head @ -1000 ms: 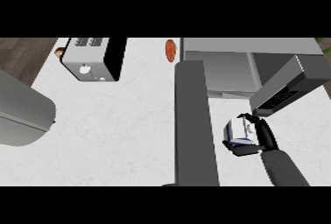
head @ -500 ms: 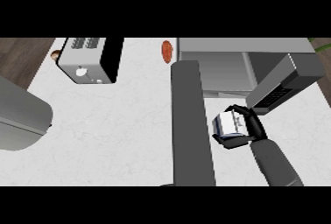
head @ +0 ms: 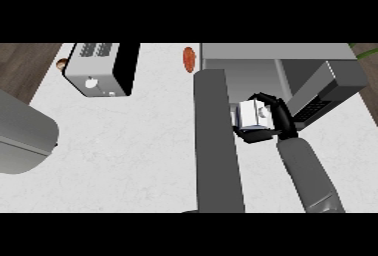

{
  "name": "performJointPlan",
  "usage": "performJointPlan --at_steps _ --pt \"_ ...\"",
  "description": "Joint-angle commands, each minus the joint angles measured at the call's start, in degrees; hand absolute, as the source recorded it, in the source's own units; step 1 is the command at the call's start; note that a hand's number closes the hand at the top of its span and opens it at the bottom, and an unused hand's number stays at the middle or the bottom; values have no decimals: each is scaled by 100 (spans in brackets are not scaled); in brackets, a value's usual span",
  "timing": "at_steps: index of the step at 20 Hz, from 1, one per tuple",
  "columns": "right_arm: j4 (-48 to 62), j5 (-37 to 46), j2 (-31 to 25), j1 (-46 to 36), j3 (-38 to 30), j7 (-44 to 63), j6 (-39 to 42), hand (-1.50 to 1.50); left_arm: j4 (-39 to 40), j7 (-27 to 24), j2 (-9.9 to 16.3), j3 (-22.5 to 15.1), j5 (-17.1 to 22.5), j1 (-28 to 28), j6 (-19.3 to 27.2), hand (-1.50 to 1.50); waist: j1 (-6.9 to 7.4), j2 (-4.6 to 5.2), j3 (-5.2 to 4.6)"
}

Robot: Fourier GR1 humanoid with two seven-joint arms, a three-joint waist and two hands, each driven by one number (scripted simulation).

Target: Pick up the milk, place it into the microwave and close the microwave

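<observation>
The right hand (head: pixel 275 116) is curling its black fingers around the milk (head: pixel 251 116), gripping the carton right of the frame's centre, just in front of the open microwave (head: pixel 244 65) in the upper right. The microwave's door (head: pixel 334 90) is standing swung out in the middle, just beside the hand. The left hand cannot be made out. A toaster (head: pixel 103 67) is sitting on the white bench (head: pixel 133 150) in the upper left.
</observation>
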Motion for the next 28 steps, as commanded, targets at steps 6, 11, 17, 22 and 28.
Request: performJointPlan --at_steps 6,11,17,22,28 --pt "759 44 -140 -1334 -80 1187 -23 150 384 -242 -35 -82 -353 -154 -35 -150 167 49 5" --pt "1572 247 -356 -1913 -273 1128 -884 150 438 251 214 213 -43 -816 -22 -150 249 123 11" --pt "2185 335 -577 -2300 -464 1607 -1580 150 564 487 206 55 -176 -1140 121 -150 422 237 18" --pt "2224 23 -658 -2366 -894 1549 -2219 -150 820 509 417 165 -89 -1435 31 -150 513 309 25" --pt "2483 334 -950 -2306 -729 1330 -2660 -150 833 443 479 274 -223 -1490 30 -150 688 355 28"
